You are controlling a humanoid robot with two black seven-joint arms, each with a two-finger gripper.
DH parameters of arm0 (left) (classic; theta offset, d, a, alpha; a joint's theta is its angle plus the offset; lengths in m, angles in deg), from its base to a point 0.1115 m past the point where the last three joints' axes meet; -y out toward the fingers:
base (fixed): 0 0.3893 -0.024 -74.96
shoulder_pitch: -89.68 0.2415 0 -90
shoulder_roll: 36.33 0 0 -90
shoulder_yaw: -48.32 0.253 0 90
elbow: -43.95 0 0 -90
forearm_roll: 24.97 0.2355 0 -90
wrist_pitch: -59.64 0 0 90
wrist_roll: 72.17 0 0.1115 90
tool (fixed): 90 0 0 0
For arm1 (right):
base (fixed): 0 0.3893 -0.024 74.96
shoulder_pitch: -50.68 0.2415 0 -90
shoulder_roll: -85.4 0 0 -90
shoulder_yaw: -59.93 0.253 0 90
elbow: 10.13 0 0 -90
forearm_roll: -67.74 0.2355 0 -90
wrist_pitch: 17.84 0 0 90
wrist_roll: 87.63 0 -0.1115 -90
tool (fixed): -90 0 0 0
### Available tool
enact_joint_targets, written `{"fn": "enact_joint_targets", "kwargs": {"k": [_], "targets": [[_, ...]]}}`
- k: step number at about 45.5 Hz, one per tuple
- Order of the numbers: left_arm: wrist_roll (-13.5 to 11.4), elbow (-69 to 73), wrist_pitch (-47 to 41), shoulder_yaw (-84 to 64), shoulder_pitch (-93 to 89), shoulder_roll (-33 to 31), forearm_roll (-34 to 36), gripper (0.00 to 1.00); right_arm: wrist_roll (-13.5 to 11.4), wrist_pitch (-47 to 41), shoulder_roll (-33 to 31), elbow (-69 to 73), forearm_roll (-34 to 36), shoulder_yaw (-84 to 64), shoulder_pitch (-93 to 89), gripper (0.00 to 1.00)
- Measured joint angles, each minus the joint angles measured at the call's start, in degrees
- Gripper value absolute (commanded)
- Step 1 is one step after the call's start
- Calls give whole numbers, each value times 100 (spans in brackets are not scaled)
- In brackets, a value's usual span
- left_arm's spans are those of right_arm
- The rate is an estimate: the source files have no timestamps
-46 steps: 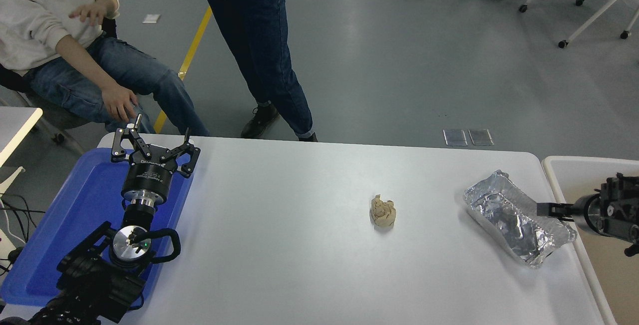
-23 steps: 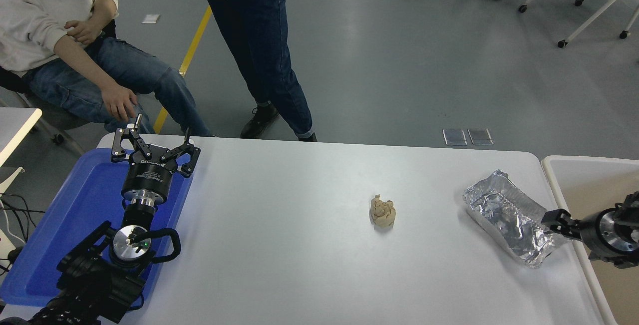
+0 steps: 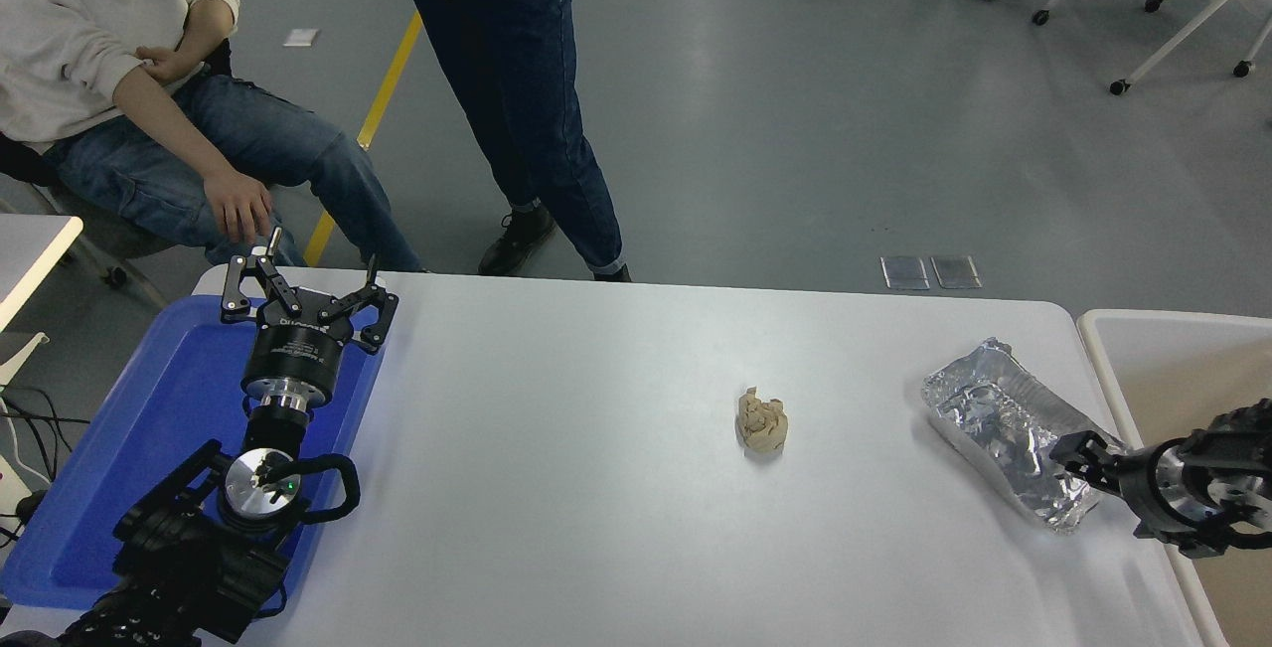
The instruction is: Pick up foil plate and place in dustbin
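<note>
Right gripper (image 3: 1068, 455) sat at foil plate (image 3: 1004, 423)'s near-right end, fingers apart; plate's long axis ran away up-left.

Foil plate (image 3: 1004, 428) near table's (image 3: 596, 488) right edge, dustbin (image 3: 1103, 349) beyond, paper wad (image 3: 762, 421) left

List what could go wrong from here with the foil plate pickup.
1. The right gripper meets the foil plate only at its near-right end, so thin crinkled foil may bend or slip instead of lifting.
2. The plate lies close to the table's right edge beside the dustbin; a nudge might push it off short of the bin.

The left gripper is parked over the blue tray.
</note>
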Motion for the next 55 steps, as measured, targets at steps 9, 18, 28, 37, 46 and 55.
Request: {"fn": "enact_joint_targets", "kwargs": {"k": [9,18,28,37,46,55], "targets": [[0,-1,0,0,0,0,0,100,-1,123,52,-38,21,55,-77,41],[0,-2,0,0,0,0,0,100,-5,146,74,-20,45,79,-103,18],[0,-2,0,0,0,0,0,100,-5,111,80,30,73,146,-111,0],[0,-2,0,0,0,0,0,100,-1,96,69,125,83,182,-75,0],[0,-2,0,0,0,0,1,100,4,92,-120,360,60,186,100,0],[1,-2,0,0,0,0,5,100,8,14,-397,600,-93,130,426,0]]}}
